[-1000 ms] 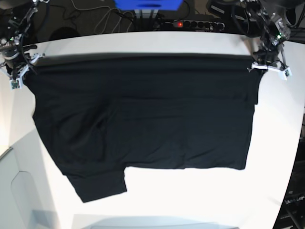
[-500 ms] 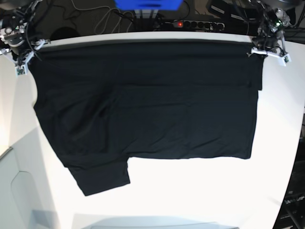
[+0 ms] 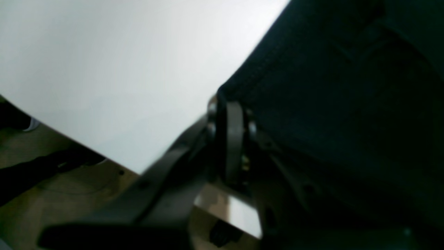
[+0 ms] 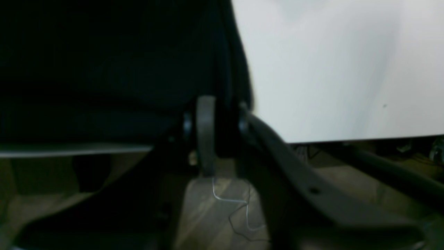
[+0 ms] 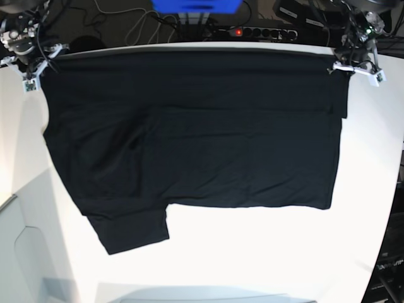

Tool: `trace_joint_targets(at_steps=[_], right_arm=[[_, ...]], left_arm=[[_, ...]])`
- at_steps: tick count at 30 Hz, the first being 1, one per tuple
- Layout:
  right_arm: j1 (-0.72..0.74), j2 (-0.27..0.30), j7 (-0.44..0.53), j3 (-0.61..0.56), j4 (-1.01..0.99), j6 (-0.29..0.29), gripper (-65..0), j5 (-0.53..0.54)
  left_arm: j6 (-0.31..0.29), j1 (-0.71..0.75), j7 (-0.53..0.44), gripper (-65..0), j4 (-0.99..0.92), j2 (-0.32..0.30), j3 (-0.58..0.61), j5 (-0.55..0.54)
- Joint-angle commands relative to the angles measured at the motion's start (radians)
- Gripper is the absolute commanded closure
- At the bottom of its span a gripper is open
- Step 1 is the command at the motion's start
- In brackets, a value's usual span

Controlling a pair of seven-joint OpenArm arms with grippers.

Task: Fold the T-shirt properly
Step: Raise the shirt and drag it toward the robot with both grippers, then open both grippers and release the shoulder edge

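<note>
The black T-shirt (image 5: 202, 139) lies spread over the white table (image 5: 265, 252), its far edge pulled straight between my two grippers. One sleeve sticks out at the near left. At the far right corner, my left gripper (image 5: 349, 66) is shut on the hem; the left wrist view shows the left gripper (image 3: 230, 104) pinching the T-shirt (image 3: 347, 86). My right gripper (image 5: 36, 63) is at the far left corner. In the right wrist view the right gripper (image 4: 223, 114) stands with its jaws a little apart, and the edge of the T-shirt (image 4: 104, 52) lies between them.
Behind the table's far edge are a power strip (image 5: 265, 31), cables and a blue box (image 5: 196, 5). A grey surface (image 5: 19, 252) borders the table at the near left. Bare tabletop (image 5: 284, 265) stretches in front of the shirt.
Both grippers have carried the shirt's far edge back to the table's far edge, and the whole shirt slid that way. The right gripper's jaws have parted slightly.
</note>
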Motion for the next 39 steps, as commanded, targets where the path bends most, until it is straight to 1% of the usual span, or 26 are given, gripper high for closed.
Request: trace_joint_targets(at_steps=[1,3,8,10,11,12,15,17,21,24,28,30,32,35,37,39], right_arm=[[-0.002,0.013,0.008,0.01,0.021,-0.01,-14.8,0.003],[0.001,0.013,0.008,0.01,0.025,-0.01,-19.4,0.005],[0.02,0.013,0.008,0.013,0.088,-0.01,-26.4,0.005],[0.04,0.002,0.006,0.043,0.11,-0.01,-27.9,0.005],[0.06,-0.013,0.006,0.065,0.117,-0.01,-28.3,0.005],[0.084,-0.024,0.006,0.086,0.125,-0.01,-28.5,0.003],[0.147,-0.03,0.006,0.129,0.128,-0.01,-28.5,0.002],[0.181,-0.028,0.006,0.129,0.128,-0.01,-28.5,0.002],[0.287,-0.027,0.006,0.109,0.125,-0.01,-28.7,0.002],[0.38,-0.015,-0.002,0.059,0.123,-0.01,-28.6,0.002],[0.509,0.015,-0.002,-0.063,0.051,-0.01,-28.6,0.0],[0.584,0.03,-0.002,-0.107,-0.036,-0.01,-28.7,0.0],[0.654,0.058,0.006,-0.144,-0.151,-0.01,-28.7,0.0],[0.782,0.101,0.014,-0.202,-0.381,-0.01,-28.7,0.002],[0.864,0.127,0.054,-0.236,-0.549,-0.01,-28.7,0.002],[0.939,0.151,0.132,-0.264,-0.719,-0.017,-28.8,0.002]], left_arm=[[0.009,0.021,0.029,-5.9,0.013,-0.011,-0.007,0.012],[0.009,0.022,0.046,-15.0,0.024,-0.011,-0.009,0.012],[0.009,0.025,0.046,-41.4,0.09,-0.009,-0.009,0.012],[0.009,0.025,0.042,-49.0,0.129,0.005,-0.009,0.012],[0.009,0.025,0.041,-51.7,0.152,0.005,-0.01,0.015],[0.009,0.025,0.044,-53.0,0.177,0.006,-0.021,0.015],[0.009,0.015,0.047,-53.2,0.238,0.011,-0.061,0.014],[0.009,0.004,0.039,-53.2,0.26,0.011,-0.073,0.014],[0.009,-0.082,0.038,-53.2,0.261,0.0,-0.092,0.02],[0.009,-0.191,0.044,-53.3,0.234,-0.017,-0.087,0.021],[0.009,-0.352,0.047,-53.4,0.145,-0.032,-0.069,0.023],[0.009,-0.409,0.041,-53.4,0.076,-0.064,-0.027,0.023],[0.011,-0.452,0.036,-53.4,0.005,-0.095,0.03,0.023],[0.011,-0.498,0.036,-53.4,-0.061,-0.118,0.069,0.023],[0.011,-0.506,0.036,-53.4,-0.072,-0.118,0.074,0.023],[0.011,-0.507,0.035,-53.4,-0.079,-0.119,0.077,0.023]])
